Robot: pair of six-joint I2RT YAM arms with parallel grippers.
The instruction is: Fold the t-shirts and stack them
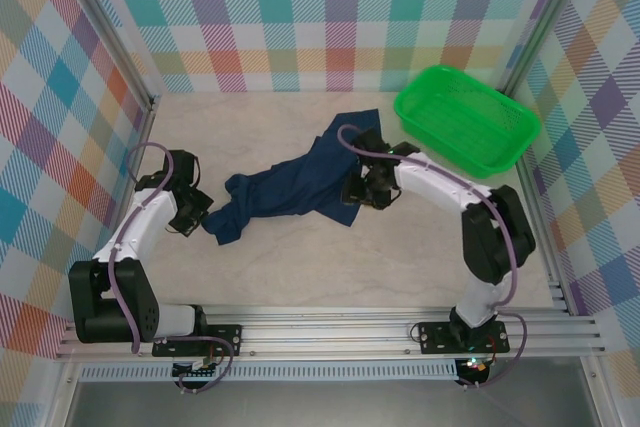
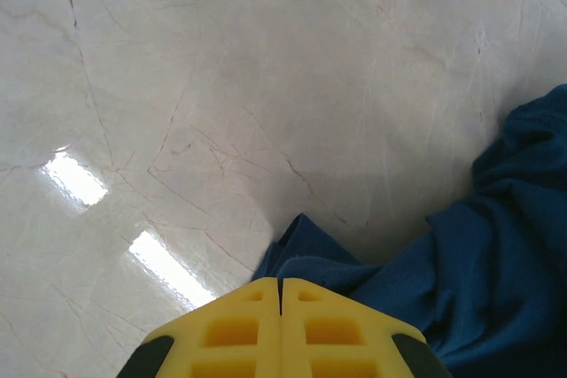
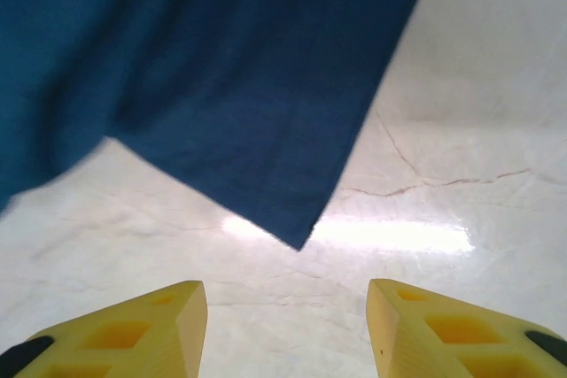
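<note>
Now the crumpled dark navy blue cloth t-shirt point(image 1: 285, 192) is stretched on the table point(image 1: 300, 277), seemingly anchored by the closed left gripper point(image 2: 281, 285), while the right gripper point(image 3: 285, 300) is held apart at its hem, likely for regrasping

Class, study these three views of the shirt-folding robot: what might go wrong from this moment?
1. The right hand is open, and the t-shirt lies ahead of its fingers, not between them; closing here may catch nothing.
2. The left hand is shut at the bunched end; any grip on cloth is unclear, so pulling might slip.
</note>
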